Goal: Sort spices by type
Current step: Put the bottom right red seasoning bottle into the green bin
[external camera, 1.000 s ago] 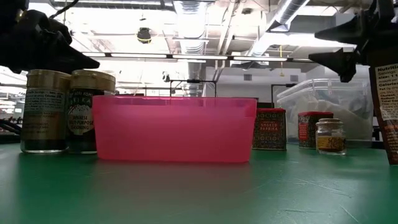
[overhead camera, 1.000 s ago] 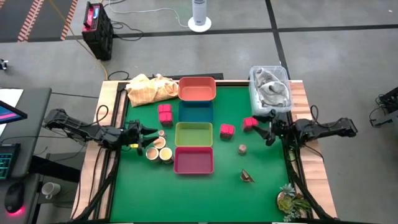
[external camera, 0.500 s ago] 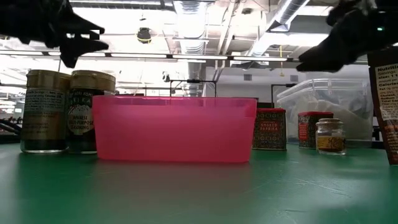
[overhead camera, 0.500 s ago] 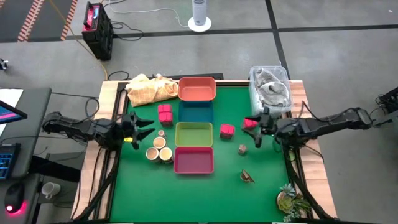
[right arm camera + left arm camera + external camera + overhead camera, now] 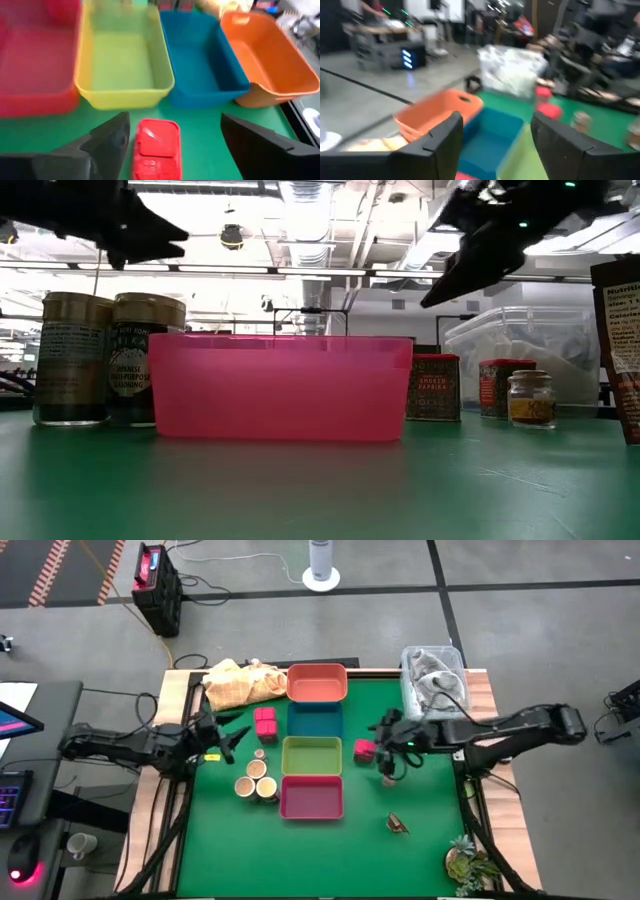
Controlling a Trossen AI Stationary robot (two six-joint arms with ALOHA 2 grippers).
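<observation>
The small red-pink rectangular spice tin [image 5: 154,146] stood upright on the green tabletop [image 5: 430,840], just beside the yellow-green tray [image 5: 122,65]. It looked light, stiff and slick-lidded, so I judged its two long sides the place to pinch. Its lid's long axis pointed toward the trays. My right tool [image 5: 170,145] hung over it, fingers spread wide. My left tool [image 5: 228,741] waited spread near the tan tubs [image 5: 256,778].

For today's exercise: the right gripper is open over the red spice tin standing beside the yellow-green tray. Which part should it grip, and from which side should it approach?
Grip the red spice tin across its two long flat sides, coming straight down from above. It stands upright on the green table with clear space either side, and the right gripper already straddles it with its fingers spread. The yellow-green tray sits beyond one short end, so descending avoids it.
</observation>
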